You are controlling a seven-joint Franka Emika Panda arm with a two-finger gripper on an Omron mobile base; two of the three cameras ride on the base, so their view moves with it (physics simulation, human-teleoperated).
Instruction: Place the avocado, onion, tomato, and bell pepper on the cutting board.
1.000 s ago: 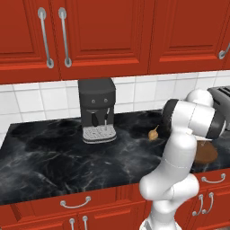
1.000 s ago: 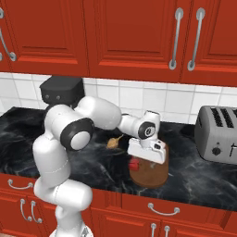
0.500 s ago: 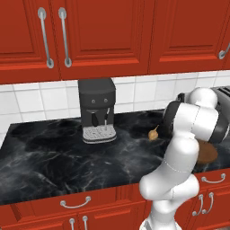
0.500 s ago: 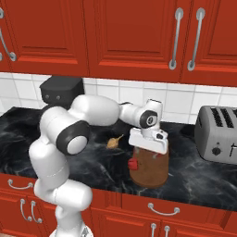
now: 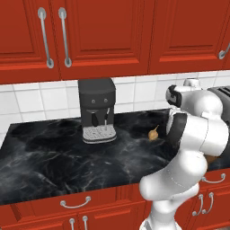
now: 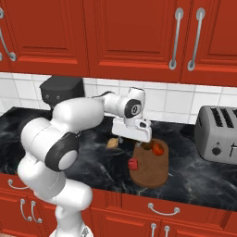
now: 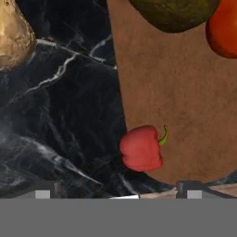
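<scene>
Hand view shows the gripper (image 7: 118, 196) newly spread wide and empty above the cutting board (image 7: 185, 106), avocado (image 7: 173, 14) released; onion (image 7: 14, 37) remains on the counter.

A black coffee machine (image 5: 96, 109) stands upright on the dark marble bench (image 5: 54, 155), back against the white tiled wall (image 5: 31, 99), with a grey drip tray at its foot. Over at the far right of the bench sits a silver toaster (image 6: 217, 135), two slots on top and a round knob on its front. Red wall cupboards (image 6: 129, 37) with long metal handles hang above, and red drawers (image 5: 76, 211) with curved handles run under the bench edge.
</scene>
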